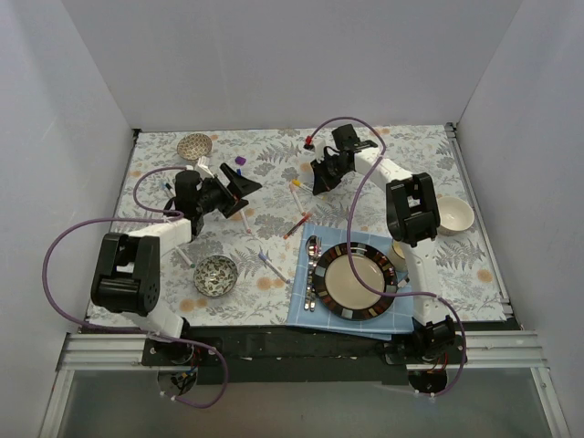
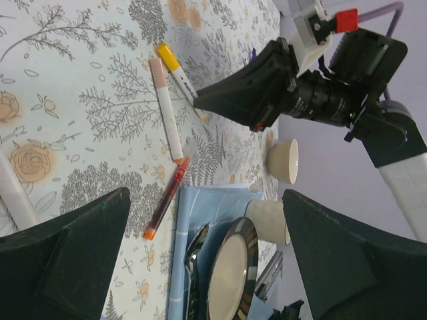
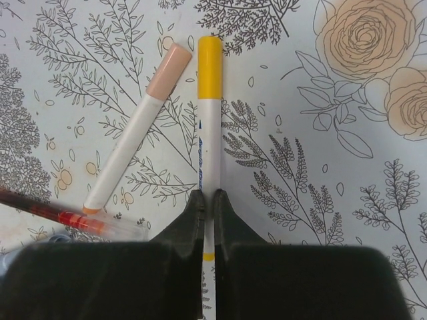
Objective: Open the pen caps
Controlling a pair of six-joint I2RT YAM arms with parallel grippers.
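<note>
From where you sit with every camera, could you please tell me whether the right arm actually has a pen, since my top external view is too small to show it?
Observer: Yes. In the right wrist view, the right fingers are closed on the white barrel of the yellow-capped pen.
Operator: Thank you. Is its cap off yet?
Observer: No. The yellow cap is on, at the end pointing away from the fingers.
Operator: And is the left arm holding anything?
Observer: No. In the left wrist view, the left fingers are wide open with nothing between them, and that pen lies ahead of them on the table.
</note>
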